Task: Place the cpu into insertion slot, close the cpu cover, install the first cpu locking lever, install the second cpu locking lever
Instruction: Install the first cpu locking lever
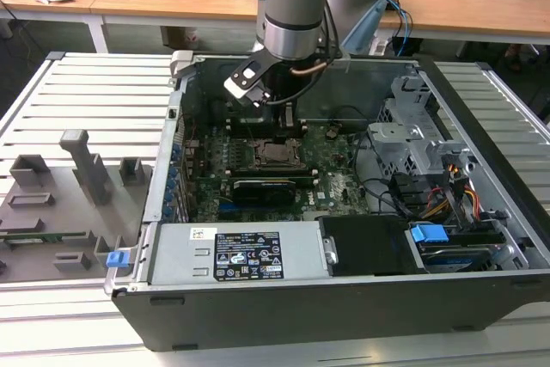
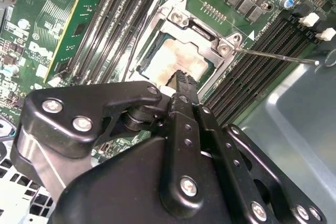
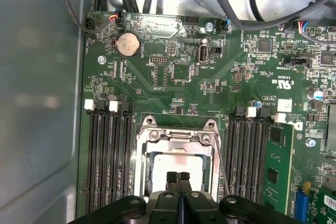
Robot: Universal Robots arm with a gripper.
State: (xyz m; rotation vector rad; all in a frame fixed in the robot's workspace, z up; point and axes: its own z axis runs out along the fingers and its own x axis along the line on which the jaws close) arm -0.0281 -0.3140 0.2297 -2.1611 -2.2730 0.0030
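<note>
The cpu (image 3: pixel 176 162) lies in the insertion slot (image 1: pixel 277 154), its dull silver top showing through the window of the cpu cover (image 3: pixel 176 147). That cover lies flat over the chip. My gripper (image 3: pixel 178 176) hangs just above the cpu's near edge, shut with nothing between its fingers; in the second wrist view the gripper (image 2: pixel 181 77) has its tip over the chip (image 2: pixel 181 56). A thin wire locking lever (image 2: pixel 275 56) sticks out sideways from the socket's corner, away from the frame. In the exterior view the gripper (image 1: pixel 288 122) is inside the open case.
Black memory slots (image 3: pixel 107 150) flank the socket on both sides. A long black card (image 1: pixel 266 188) sits in front of it, then the power supply (image 1: pixel 232 255). Drive cage (image 1: pixel 412 139) and cables (image 1: pixel 438 195) fill the exterior view's right. Grey fixtures (image 1: pixel 60 195) lie outside.
</note>
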